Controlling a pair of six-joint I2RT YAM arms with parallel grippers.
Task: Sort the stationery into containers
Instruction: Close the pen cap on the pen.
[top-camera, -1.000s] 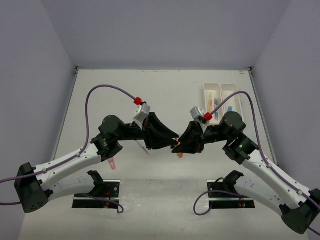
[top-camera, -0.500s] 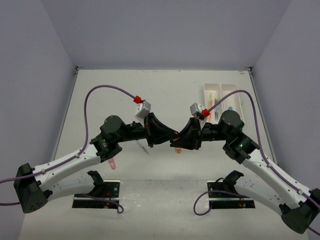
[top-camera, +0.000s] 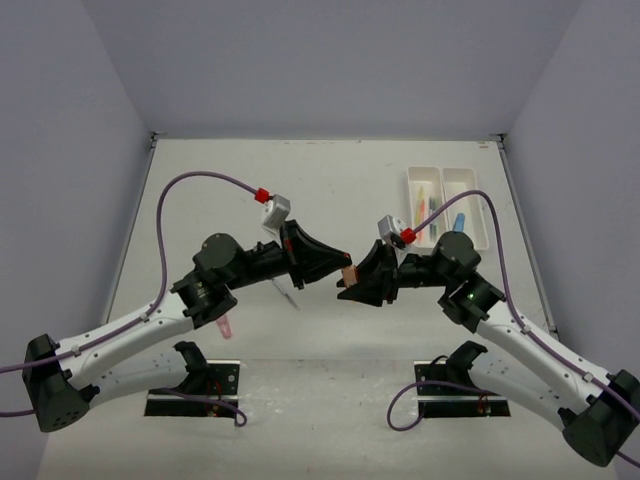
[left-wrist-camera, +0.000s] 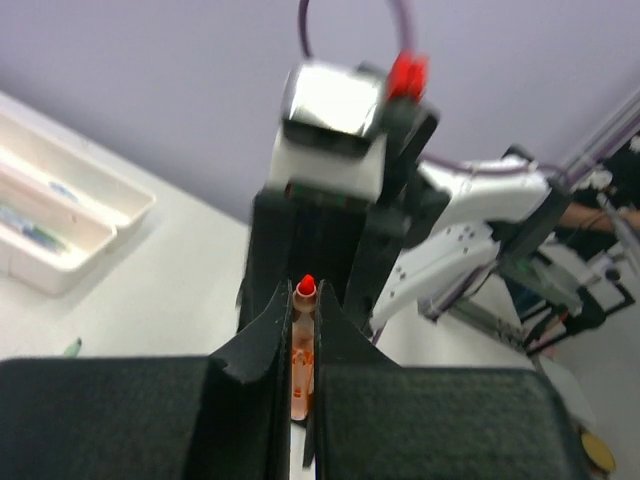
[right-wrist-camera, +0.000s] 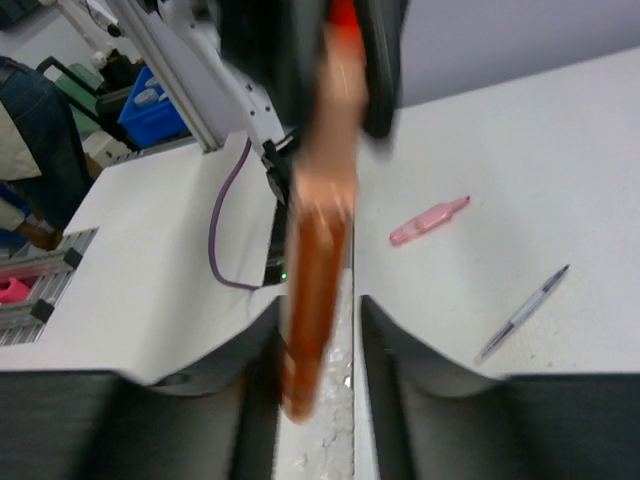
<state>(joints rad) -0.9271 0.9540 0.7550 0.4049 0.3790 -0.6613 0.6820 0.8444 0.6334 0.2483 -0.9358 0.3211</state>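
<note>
My left gripper (top-camera: 341, 270) is shut on an orange marker (top-camera: 349, 275) and holds it above the table's middle. In the left wrist view the marker (left-wrist-camera: 302, 345) stands between the shut jaws (left-wrist-camera: 303, 300), its red tip pointing up. My right gripper (top-camera: 349, 291) faces it tip to tip. Its jaws (right-wrist-camera: 318, 325) are open, and the blurred marker (right-wrist-camera: 320, 260) reaches in between them, close to the left finger (right-wrist-camera: 255, 350). Two white trays (top-camera: 414, 190) (top-camera: 478, 200) lie at the back right, with pens in them.
A pink marker (top-camera: 226, 326) (right-wrist-camera: 428, 220) and a thin pen (top-camera: 286, 293) (right-wrist-camera: 523, 312) lie on the table under the left arm. The trays also show in the left wrist view (left-wrist-camera: 120, 205), with a green item (left-wrist-camera: 72, 347) near them.
The left wrist has drawn back to the left and the right gripper has come down a little. The orange marker is still between the two grippers.
</note>
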